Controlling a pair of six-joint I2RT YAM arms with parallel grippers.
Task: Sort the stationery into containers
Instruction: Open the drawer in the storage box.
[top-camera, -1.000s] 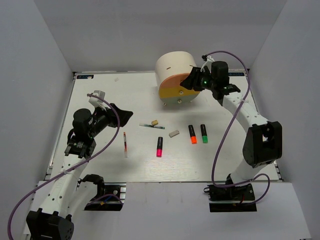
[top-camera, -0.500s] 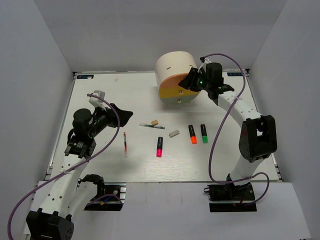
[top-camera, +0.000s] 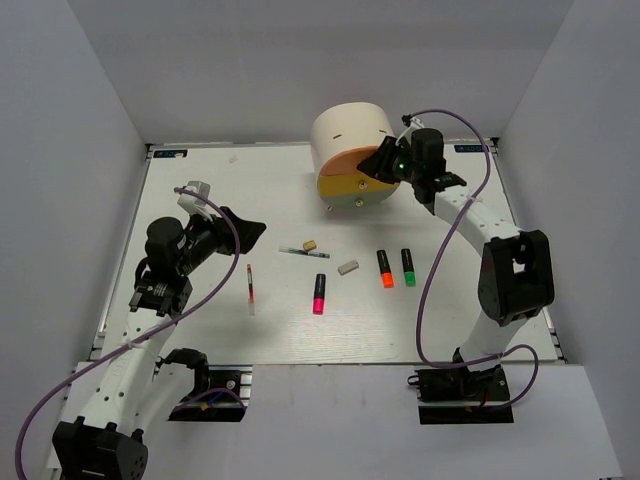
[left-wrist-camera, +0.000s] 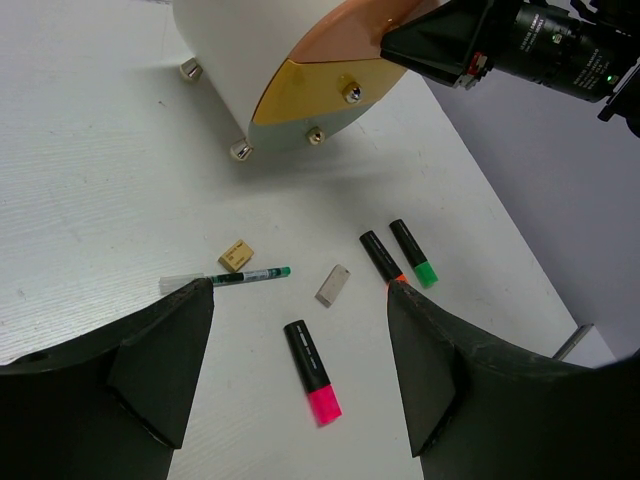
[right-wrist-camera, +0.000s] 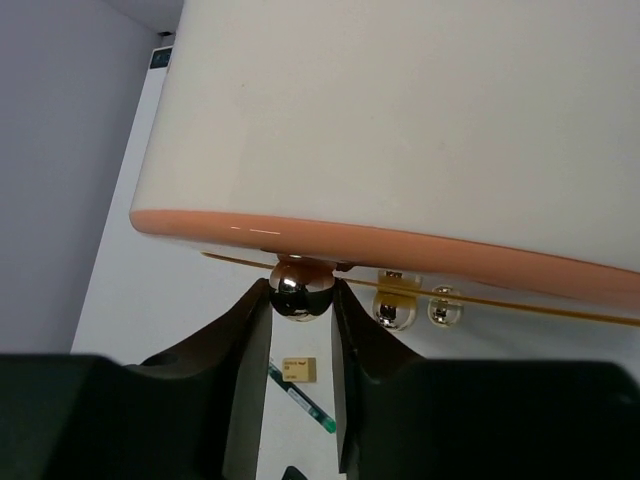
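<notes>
Grip on the knob: right hand pinched together around that small shiny ball, one finger on each side, on the front of the salmon top drawer of the cream organiser. Looks like the opening step, with the drawer seemingly not yet drawn out. Calls next for a straight pull away from the curved face, grip firm, since a round polished knob probably slips.

Nearward of that hand, loose on the desk: orange highlighter, green highlighter, grey eraser, pink highlighter, tan eraser, green-marked pen, red-marked pen. Further left, left hand spread wide, holding nothing.
</notes>
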